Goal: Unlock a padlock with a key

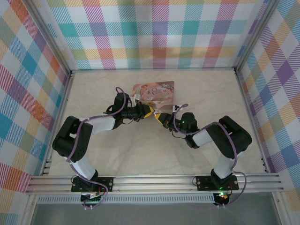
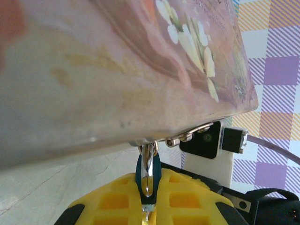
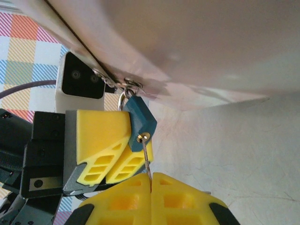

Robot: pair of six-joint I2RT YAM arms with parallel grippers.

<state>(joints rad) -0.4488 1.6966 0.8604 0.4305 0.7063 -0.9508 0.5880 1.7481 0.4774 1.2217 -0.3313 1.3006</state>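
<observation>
The left hand clamps the padlock. The right hand pinches the key, its tip in the keyhole. The tin's lettering is illegible.

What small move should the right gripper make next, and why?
Probably twist the key about its own shaft. The right gripper is shut on it, its tip sits in the keyhole of the padlock, the left gripper clamps the padlock's body, and the shackle hangs hooked on the tin.
</observation>
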